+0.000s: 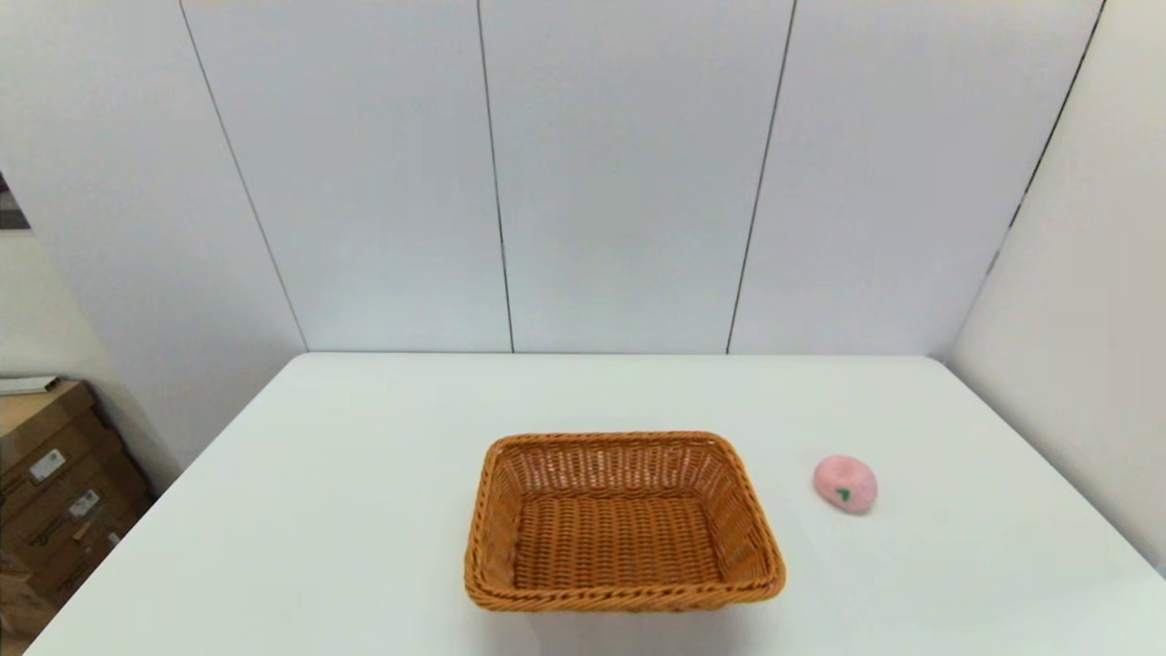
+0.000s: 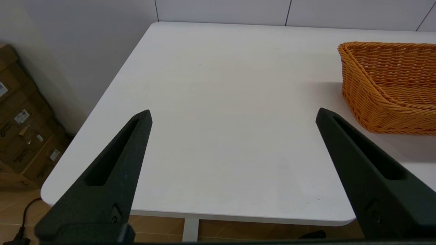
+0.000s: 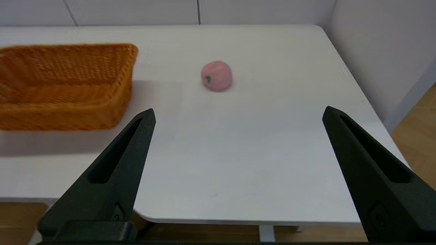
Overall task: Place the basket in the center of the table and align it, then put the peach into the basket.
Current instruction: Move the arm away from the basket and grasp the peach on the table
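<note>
While the rectangular orange-brown woven wicker basket point(image 1: 624, 524) lies empty near the front middle of the large white smooth table point(image 1: 364, 474), the small round pink toy peach point(image 1: 845, 484) rests on the table to the robot's right of it, apart from the braided rim. The left gripper point(image 2: 233, 115) has its two black fingers spread wide and holds nothing; it hangs off the table's near left edge. The right gripper point(image 3: 238, 114) is also wide open and touches nothing, near the right front edge. The head view shows neither arm. The head and left wrist views both show brown cardboard boxes point(image 2: 20, 126) close up on the floor.
</note>
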Robot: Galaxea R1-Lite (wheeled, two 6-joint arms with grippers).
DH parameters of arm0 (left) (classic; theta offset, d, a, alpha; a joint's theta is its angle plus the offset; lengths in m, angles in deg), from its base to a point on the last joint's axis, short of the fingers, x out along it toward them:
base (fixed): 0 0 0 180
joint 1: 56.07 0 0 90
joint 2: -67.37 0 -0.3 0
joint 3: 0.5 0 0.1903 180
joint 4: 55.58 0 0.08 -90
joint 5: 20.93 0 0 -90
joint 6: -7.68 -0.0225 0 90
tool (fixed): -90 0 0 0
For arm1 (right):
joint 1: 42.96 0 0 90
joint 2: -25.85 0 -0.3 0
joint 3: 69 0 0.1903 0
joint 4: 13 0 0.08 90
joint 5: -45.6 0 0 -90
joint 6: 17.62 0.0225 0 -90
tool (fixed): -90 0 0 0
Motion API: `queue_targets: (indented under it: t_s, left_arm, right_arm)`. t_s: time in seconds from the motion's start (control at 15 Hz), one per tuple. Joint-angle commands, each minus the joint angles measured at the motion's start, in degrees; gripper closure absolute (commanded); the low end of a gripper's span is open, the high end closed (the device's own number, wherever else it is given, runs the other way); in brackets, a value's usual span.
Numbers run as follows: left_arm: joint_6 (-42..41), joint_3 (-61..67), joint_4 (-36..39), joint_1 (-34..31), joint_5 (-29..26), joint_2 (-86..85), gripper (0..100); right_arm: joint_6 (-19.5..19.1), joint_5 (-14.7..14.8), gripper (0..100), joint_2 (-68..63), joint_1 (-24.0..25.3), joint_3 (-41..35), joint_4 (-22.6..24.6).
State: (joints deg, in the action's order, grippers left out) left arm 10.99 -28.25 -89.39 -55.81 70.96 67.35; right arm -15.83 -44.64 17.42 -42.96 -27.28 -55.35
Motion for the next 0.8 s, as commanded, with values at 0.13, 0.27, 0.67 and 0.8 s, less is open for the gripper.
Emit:
queue_targets:
  t_s: [0.13,0.27,0.67,0.8]
  left_arm:
    - [0.04,-0.02,-0.10,0.00,0.13,-0.06,0]
    - [-0.14,-0.02,-0.19,0.00,0.04,-0.06,0]
    - [-0.23,-0.11,-0.19,0.00,-0.13,-0.06,0]
    - [-0.14,-0.11,-0.19,0.00,0.04,-0.06,0]
  right_arm:
    - [4.80,-1.16,0,-44.56,-0.26,27.78,-3.87]
    - [6.91,-0.28,0,-56.25,1.32,30.16,-2.90]
    - [12.27,4.99,0,-81.30,7.73,37.19,-2.20]
    - [14.73,5.17,0,-87.19,8.79,38.86,-0.09]
